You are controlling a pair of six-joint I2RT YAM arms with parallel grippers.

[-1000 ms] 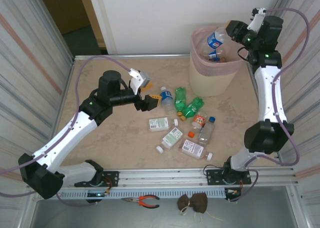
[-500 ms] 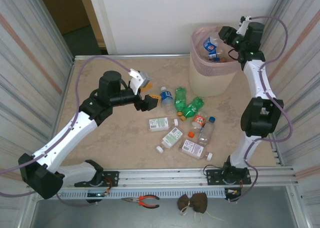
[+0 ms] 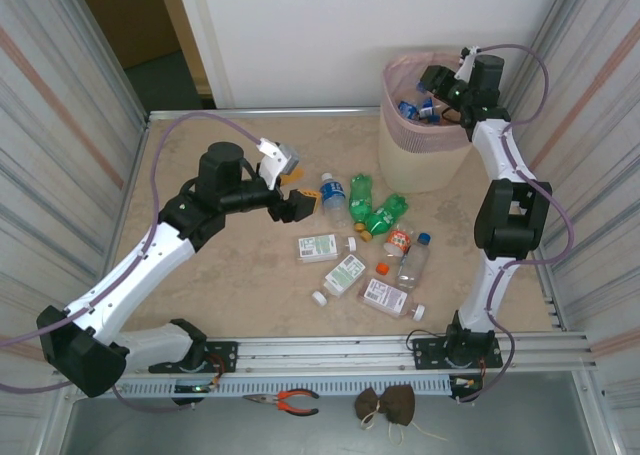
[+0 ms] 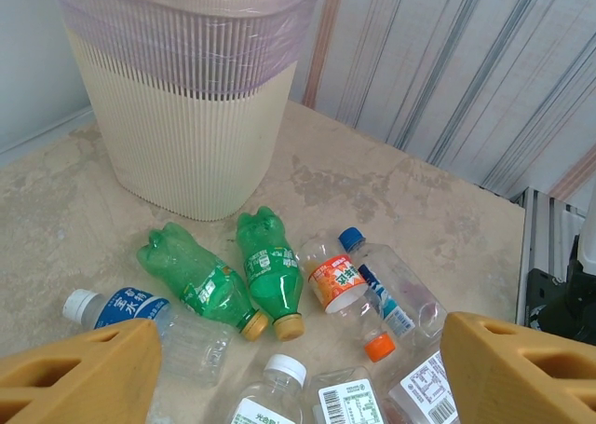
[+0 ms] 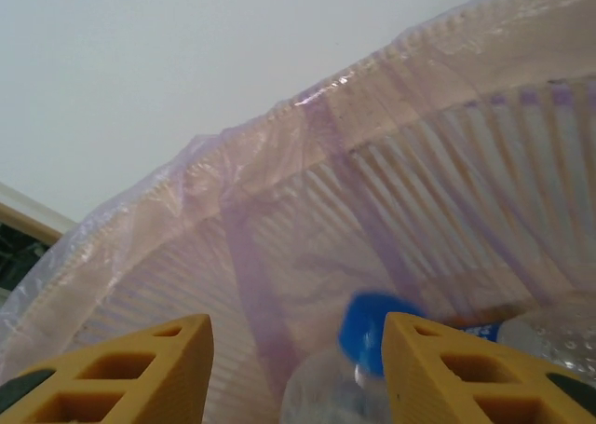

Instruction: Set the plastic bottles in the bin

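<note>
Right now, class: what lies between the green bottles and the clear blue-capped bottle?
An orange-labelled bottle lies between the green bottles and the blue-capped bottle; the left wrist view shows it.

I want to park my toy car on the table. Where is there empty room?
Bare: the far-left corner of the table behind the left arm; the patch between that arm, the near rail and the bottles; and the strip along the back edge up to the bin. Crowded: in front of the bin, where the bottles lie bunched.
</note>
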